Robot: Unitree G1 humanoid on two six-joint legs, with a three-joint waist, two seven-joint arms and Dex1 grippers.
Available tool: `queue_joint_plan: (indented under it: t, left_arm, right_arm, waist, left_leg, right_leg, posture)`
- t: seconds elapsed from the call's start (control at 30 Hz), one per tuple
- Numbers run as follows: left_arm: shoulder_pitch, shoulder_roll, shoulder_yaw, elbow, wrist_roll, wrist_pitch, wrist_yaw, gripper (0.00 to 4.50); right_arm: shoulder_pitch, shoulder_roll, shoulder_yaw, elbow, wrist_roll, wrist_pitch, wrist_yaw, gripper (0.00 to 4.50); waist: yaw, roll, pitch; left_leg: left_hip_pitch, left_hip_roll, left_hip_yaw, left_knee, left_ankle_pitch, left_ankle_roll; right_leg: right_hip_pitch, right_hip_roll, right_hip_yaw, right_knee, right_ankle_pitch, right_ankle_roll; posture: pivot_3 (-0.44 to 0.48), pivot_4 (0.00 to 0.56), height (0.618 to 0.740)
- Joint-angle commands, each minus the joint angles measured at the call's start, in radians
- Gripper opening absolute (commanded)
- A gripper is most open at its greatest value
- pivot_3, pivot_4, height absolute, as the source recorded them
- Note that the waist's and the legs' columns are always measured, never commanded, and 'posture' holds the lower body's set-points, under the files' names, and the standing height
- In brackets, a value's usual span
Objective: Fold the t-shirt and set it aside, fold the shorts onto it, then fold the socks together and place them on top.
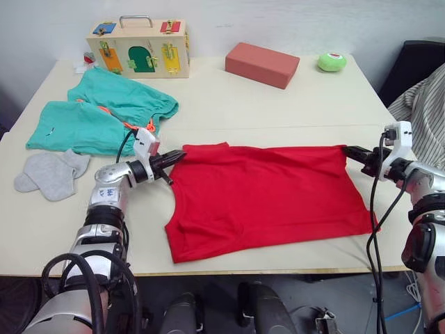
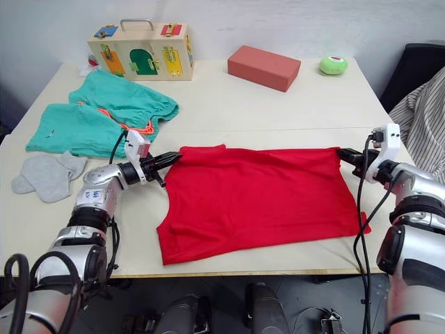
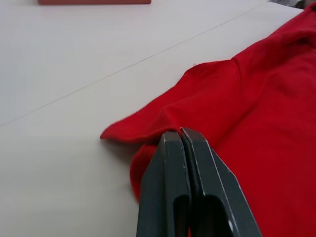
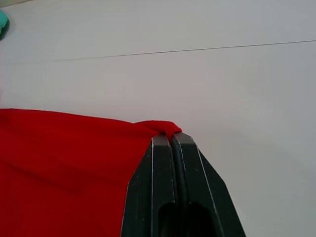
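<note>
Step in hand, judged: t-shirt fold, 1st of 3. One t-shirt is spread mid-tabletop, far corners pinched: left gripper jaws clamped on one, right gripper jaws clamped on the other. Next, both corners are prob. to be let go. One shorts at far left; 2 socks beside them, untouched.
</note>
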Motion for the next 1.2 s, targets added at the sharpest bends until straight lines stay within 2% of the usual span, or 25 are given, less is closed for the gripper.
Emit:
queue_joint_plan:
  t: [0.03, 0.27, 0.47, 0.57, 0.67, 0.73, 0.8, 0.87, 0.97, 1.0, 1.2]
  left_arm:
    - [0.035, 0.007, -0.010, -0.065, 0.008, -0.089, 0.008, 0.00]
    - [0.107, 0.020, -0.038, -0.094, 0.038, -0.194, 0.032, 0.00]
    - [0.162, 0.025, -0.054, -0.143, 0.030, -0.192, 0.006, 0.00]
    - [0.180, 0.028, -0.039, -0.195, -0.019, -0.091, -0.016, 0.57]
    - [0.208, 0.074, -0.035, -0.282, -0.064, 0.059, -0.073, 1.58]
    - [0.222, 0.120, -0.036, -0.324, -0.076, 0.197, -0.083, 2.06]
    - [0.219, 0.166, -0.032, -0.358, -0.106, 0.348, -0.100, 2.64]
    - [0.193, 0.196, -0.022, -0.378, -0.145, 0.507, -0.096, 3.37]
    - [0.088, 0.204, 0.004, -0.345, -0.190, 0.750, -0.037, 4.19]
    - [0.042, 0.200, 0.002, -0.308, -0.187, 0.811, -0.013, 4.46]
    - [-0.183, 0.123, -0.003, -0.060, -0.157, 0.902, 0.070, 4.49]
  right_arm:
    - [0.010, -0.022, 0.008, -0.030, -0.005, -0.027, 0.010, 0.02]
    - [0.040, -0.012, 0.053, -0.039, -0.040, -0.051, 0.025, 0.02]
    - [0.046, -0.006, 0.055, -0.039, -0.036, -0.074, 0.005, 0.02]
    - [0.073, -0.013, 0.051, -0.096, -0.024, -0.112, 0.033, 0.57]
    - [0.159, -0.047, 0.053, -0.190, -0.031, -0.197, 0.051, 1.66]
    - [0.237, -0.076, 0.058, -0.265, -0.040, -0.268, 0.073, 2.22]
    - [0.345, -0.097, 0.039, -0.393, -0.016, -0.377, 0.128, 2.83]
    - [0.451, -0.096, 0.005, -0.554, 0.053, -0.472, 0.206, 3.64]
    - [0.601, -0.075, -0.025, -0.832, 0.148, -0.440, 0.227, 4.49]
    - [0.649, -0.070, -0.025, -0.916, 0.163, -0.430, 0.222, 4.50]
    - [0.817, -0.029, 0.012, -1.282, 0.192, -0.335, 0.122, 4.50]
  waist:
    - [-0.001, 0.000, 0.000]
    - [0.000, 0.000, 0.000]
    - [0.000, 0.000, 0.000]
    - [0.001, 0.000, 0.000]
    - [0.001, 0.000, 0.000]
    - [0.001, 0.000, 0.000]
    - [0.002, 0.000, 0.000]
    - [0.003, 0.000, 0.000]
    - [0.004, 0.000, 0.000]
    - [0.006, -0.002, 0.001]
    - [0.008, -0.003, 0.000]
  left_leg:
    - [0.000, 0.000, 0.000, 0.000, 0.000, 0.000]
    - [0.000, 0.000, 0.000, 0.000, 0.000, 0.000]
    - [0.000, 0.000, 0.000, 0.000, 0.000, 0.000]
    - [0.000, 0.000, 0.000, 0.000, 0.000, 0.000]
    - [0.000, 0.000, -0.001, 0.000, 0.000, 0.000]
    - [0.000, 0.000, -0.001, 0.000, 0.000, 0.000]
    - [0.000, 0.000, -0.002, -0.001, 0.000, 0.000]
    - [0.000, 0.000, -0.002, -0.001, 0.000, 0.000]
    - [0.001, 0.000, -0.003, 0.001, 0.000, 0.001]
    - [0.001, 0.000, -0.004, 0.001, 0.000, 0.001]
    - [0.007, 0.000, -0.009, 0.000, 0.000, -0.001]
  right_leg:
    - [0.000, 0.000, 0.000, 0.000, 0.000, 0.000]
    - [0.000, 0.000, 0.000, 0.000, 0.000, 0.000]
    - [0.000, -0.001, 0.000, 0.000, 0.000, 0.000]
    - [0.000, -0.001, 0.000, 0.000, 0.000, 0.000]
    - [0.000, -0.001, 0.000, 0.000, 0.000, 0.000]
    - [0.000, -0.001, 0.000, 0.000, 0.000, 0.000]
    - [0.000, -0.001, 0.001, -0.001, 0.000, 0.000]
    - [0.000, -0.001, 0.001, -0.001, 0.000, 0.000]
    - [0.003, 0.000, 0.000, -0.001, 0.000, 0.000]
    - [0.004, 0.000, 0.000, 0.000, 0.000, 0.000]
    - [0.012, 0.000, -0.003, -0.003, 0.000, 0.000]
  posture:
    - [0.000, 0.150, 0.740]
    - [0.000, 0.150, 0.740]
    - [0.000, 0.150, 0.740]
    - [0.000, 0.150, 0.740]
    - [0.000, 0.150, 0.740]
    - [0.000, 0.150, 0.740]
    - [0.000, 0.150, 0.740]
    - [0.000, 0.150, 0.740]
    - [0.000, 0.150, 0.740]
    - [0.000, 0.150, 0.740]
    - [0.000, 0.150, 0.740]
